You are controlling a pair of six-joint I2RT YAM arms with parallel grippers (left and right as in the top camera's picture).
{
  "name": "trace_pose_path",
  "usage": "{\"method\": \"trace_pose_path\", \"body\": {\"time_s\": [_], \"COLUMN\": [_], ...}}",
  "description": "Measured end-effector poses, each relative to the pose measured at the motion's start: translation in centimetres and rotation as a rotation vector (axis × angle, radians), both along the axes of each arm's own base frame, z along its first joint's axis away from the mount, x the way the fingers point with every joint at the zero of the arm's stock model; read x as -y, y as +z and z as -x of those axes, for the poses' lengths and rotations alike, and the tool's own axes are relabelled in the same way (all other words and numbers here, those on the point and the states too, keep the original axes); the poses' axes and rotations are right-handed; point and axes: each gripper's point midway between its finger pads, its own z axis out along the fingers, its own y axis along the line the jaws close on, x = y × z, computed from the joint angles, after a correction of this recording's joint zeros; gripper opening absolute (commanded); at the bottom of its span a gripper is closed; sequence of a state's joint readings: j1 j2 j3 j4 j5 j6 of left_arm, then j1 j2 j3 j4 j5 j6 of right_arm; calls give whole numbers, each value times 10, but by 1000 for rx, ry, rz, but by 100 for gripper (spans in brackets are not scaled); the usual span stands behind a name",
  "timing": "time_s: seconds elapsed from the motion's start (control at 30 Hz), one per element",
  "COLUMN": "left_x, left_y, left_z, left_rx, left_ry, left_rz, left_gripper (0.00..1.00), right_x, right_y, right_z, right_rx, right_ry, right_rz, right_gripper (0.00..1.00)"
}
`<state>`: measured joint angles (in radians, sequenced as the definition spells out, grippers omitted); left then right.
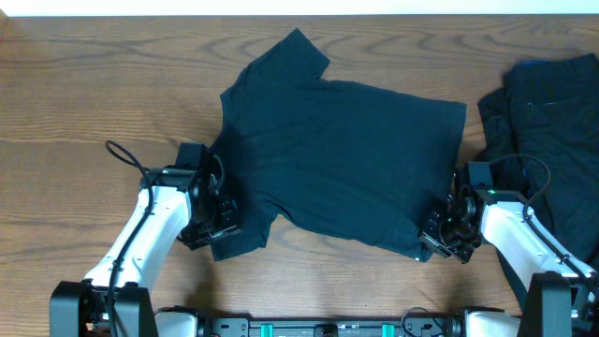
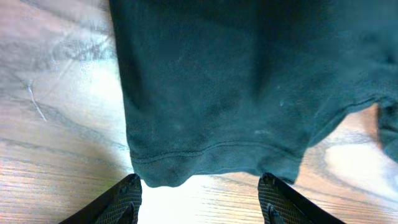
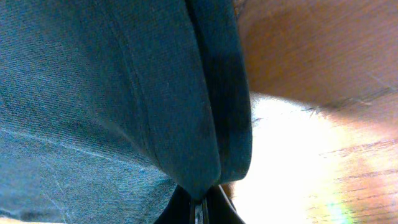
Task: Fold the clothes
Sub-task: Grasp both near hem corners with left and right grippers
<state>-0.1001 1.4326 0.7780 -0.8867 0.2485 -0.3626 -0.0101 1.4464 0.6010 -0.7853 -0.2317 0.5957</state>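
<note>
I had the T-shirt (image 1: pixel 342 159) spread mostly flat across the middle of the table (image 1: pixel 75 84). It was plain dark navy and turned sideways, with the sleeves toward the left and the bottom hem toward the right. The far sleeve (image 1: pixel 299 51) pointed at the table's far edge. The near sleeve (image 2: pixel 211 124) lay flat, its stitched cuff facing me. The near right hem corner (image 3: pixel 186 124) was pinched in my right gripper. A second dark garment (image 1: pixel 552 112) sat crumpled at the right edge, apart from the shirt.
</note>
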Motion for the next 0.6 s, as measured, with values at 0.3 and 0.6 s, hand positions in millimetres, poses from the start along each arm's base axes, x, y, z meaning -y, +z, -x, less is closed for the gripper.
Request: {"method": "trace_pose_path", "body": {"time_s": [0.3, 0.6], "left_x": [-2, -9], "left_y": [-16, -28], "left_z": [13, 10], "left_rx": [-23, 10], "left_ry": [7, 33], "left_rz": [-5, -47], "left_gripper": [62, 62], "right_x": [0, -1], "right_y": [0, 0], "right_z": [0, 0], "right_rx": [1, 2], "right_ry": [0, 1], "right_rz": [-2, -4], "right_gripper": [2, 2]}}
